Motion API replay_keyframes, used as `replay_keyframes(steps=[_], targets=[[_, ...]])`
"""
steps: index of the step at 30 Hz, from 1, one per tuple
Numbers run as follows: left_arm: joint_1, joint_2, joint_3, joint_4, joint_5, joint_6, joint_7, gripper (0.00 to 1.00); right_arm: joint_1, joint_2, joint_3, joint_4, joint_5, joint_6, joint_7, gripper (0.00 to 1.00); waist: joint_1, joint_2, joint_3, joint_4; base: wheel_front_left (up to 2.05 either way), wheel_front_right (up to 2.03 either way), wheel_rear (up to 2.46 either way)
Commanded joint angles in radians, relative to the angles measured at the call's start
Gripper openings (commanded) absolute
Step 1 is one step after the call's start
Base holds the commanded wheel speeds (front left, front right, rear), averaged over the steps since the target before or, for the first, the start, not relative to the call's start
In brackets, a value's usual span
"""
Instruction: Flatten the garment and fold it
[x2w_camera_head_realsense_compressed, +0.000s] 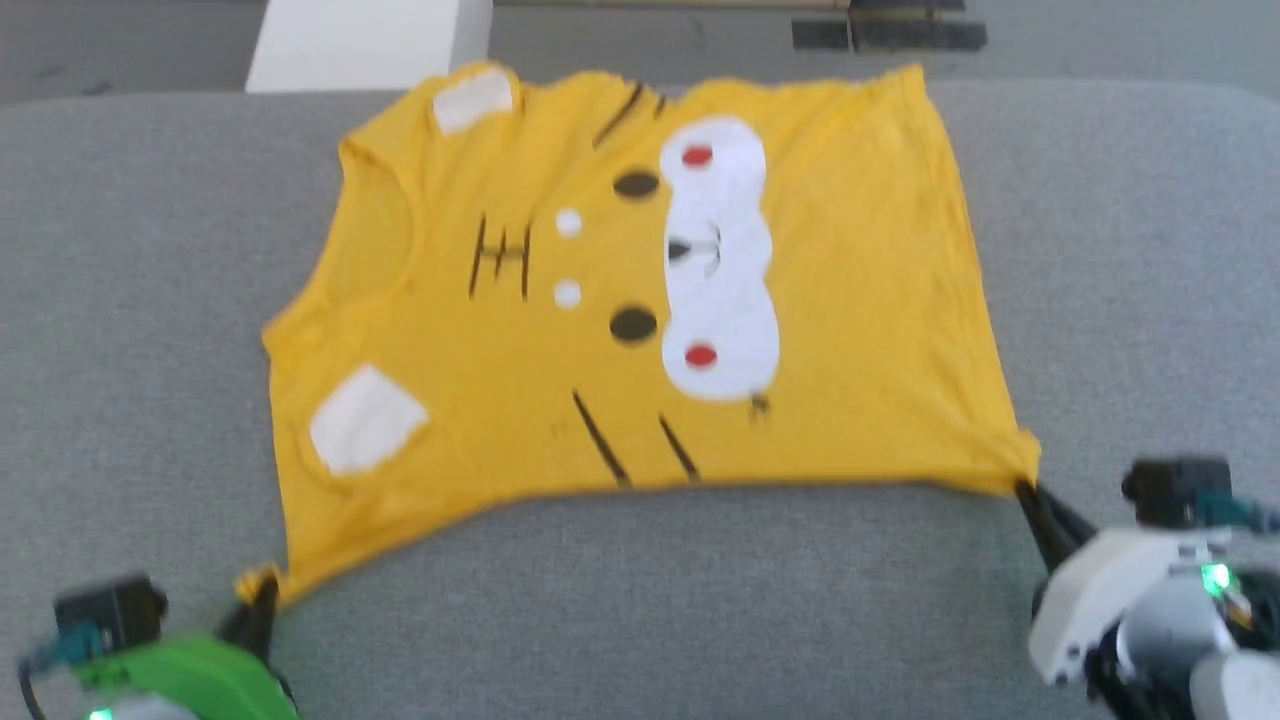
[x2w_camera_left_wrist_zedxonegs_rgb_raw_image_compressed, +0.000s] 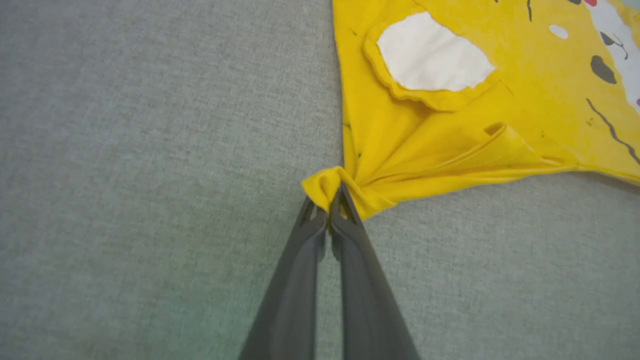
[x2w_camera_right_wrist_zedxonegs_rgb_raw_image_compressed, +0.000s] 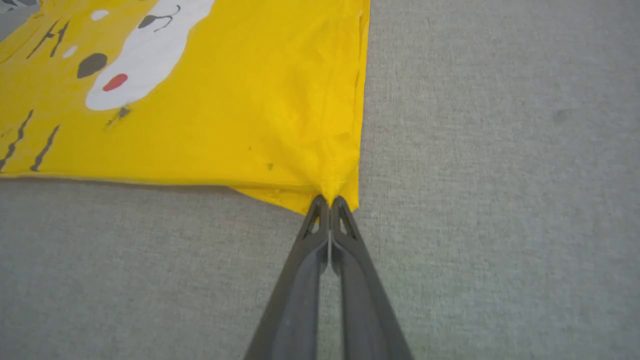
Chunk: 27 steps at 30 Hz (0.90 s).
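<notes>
Yellow garment (x2w_camera_head_realsense_compressed: 850, 300), near corners clamped in left fingers (x2w_camera_left_wrist_zedxonegs_rgb_raw_image_compressed: 300, 280), right fingers (x2w_camera_right_wrist_zedxonegs_rgb_raw_image_compressed: 300, 280); open grey fabric (x2w_camera_head_realsense_compressed: 150, 300) around.

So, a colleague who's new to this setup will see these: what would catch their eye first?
The bright yellow T-shirt, spread print-up across the middle of the grey fabric surface, its cartoon face lying sideways. Next, the left gripper and right gripper, each shut on a near corner, at the head view's lower left and lower right.
</notes>
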Motion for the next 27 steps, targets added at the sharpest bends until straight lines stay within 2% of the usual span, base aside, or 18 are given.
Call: replay_keyframes(steps=[1,8,11,13,16,20,27], targets=[[0.05,-0.009,0.004,-0.006,-0.006,0.015,-0.01,0.0,0.039,0.017,-0.019,-0.022,-0.018,-0.002,0.003,0.0,0.0002,0.0,-0.046,0.011,0.0,0.0,0.0],[0.179,-0.037,-0.017,-0.025,0.022,0.052,-0.049,0.0,0.217,0.088,-0.093,-0.07,-0.06,-0.002,0.005,0.0,0.0002,0.0,-0.062,0.007,0.0,0.0,0.0],[0.182,-0.031,-0.034,-0.03,0.073,0.057,-0.095,0.0,0.25,0.098,-0.099,-0.079,-0.06,-0.002,-0.055,0.0,0.0002,0.0,-0.065,0.009,0.0,0.0,0.0],[0.159,-0.032,-0.035,-0.037,0.129,0.069,-0.173,0.0,0.256,0.101,-0.088,-0.082,-0.052,-0.002,-0.142,0.0,0.0002,0.0,-0.068,0.012,0.0,0.0,0.0],[0.1,-0.054,-0.043,-0.027,0.231,0.112,-0.315,0.0,0.248,0.102,-0.057,-0.058,-0.049,-0.002,-0.306,0.0,0.0002,0.0,-0.071,0.013,0.0,0.0,0.0],[0.007,-0.082,-0.075,0.004,0.326,0.131,-0.406,0.0,0.201,0.102,-0.017,-0.015,-0.054,-0.002,-0.436,0.0,0.0002,0.0,-0.071,0.008,0.0,0.0,0.0],[-0.197,-0.07,-0.119,0.027,0.44,0.097,-0.427,0.0,0.06,0.102,0.001,0.01,-0.104,-0.002,-0.426,0.0,0.0002,0.0,-0.03,-0.006,0.0,0.0,0.0]])
